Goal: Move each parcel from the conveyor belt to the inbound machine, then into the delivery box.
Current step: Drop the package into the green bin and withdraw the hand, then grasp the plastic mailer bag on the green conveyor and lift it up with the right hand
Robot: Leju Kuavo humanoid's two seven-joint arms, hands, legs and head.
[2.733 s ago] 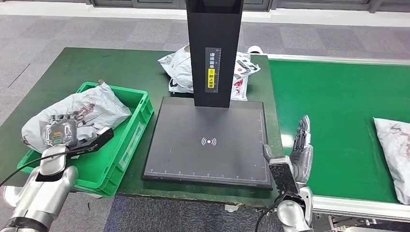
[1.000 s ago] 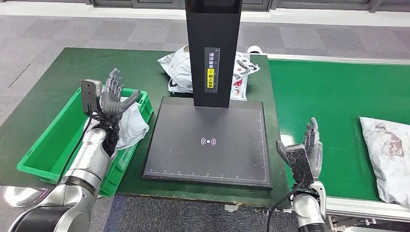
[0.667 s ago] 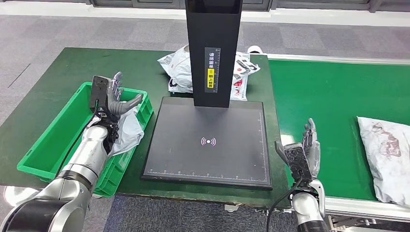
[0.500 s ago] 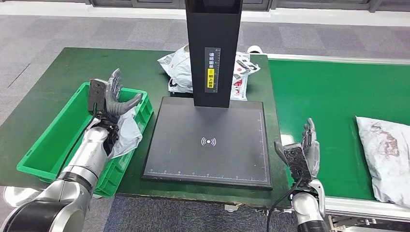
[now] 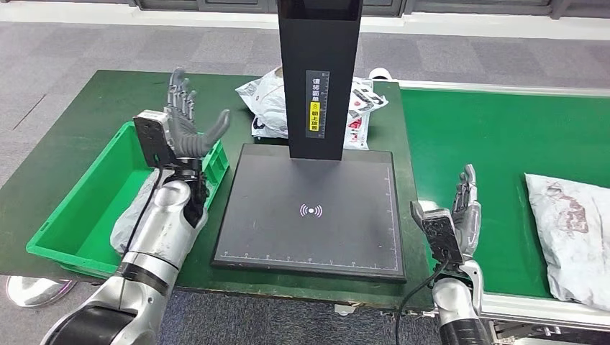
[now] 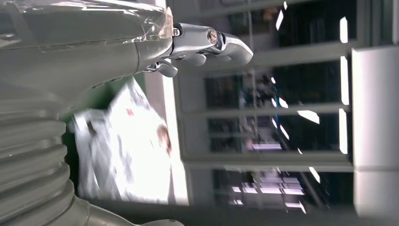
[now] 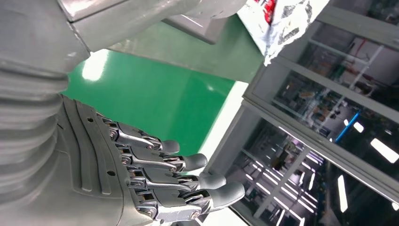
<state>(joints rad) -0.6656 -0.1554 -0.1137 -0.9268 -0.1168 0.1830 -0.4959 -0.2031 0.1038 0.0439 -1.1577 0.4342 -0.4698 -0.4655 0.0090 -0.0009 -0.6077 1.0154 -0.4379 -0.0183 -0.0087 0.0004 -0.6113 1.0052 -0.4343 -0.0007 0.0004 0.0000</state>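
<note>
Green delivery box point(image 5: 79, 215); brighter green conveyor belt point(image 5: 496, 144); black inbound machine point(image 5: 309, 208) (yellow label strip); white-grey parcel point(image 5: 572, 230), reddish-brown print.

Crinkly glossy plastic parcel point(image 5: 570, 233) on matt green belt point(image 5: 496, 144); smooth plastic box point(image 5: 65, 223), matt black machine plate point(image 5: 288, 215).

The crinkled grey plastic parcel point(image 5: 133, 219) in the green plastic crate point(image 5: 79, 208) — mostly hidden behind the silver left arm point(image 5: 169, 223); the grey printed parcel point(image 5: 572, 233) on the conveyor's right edge — cut off.
</note>
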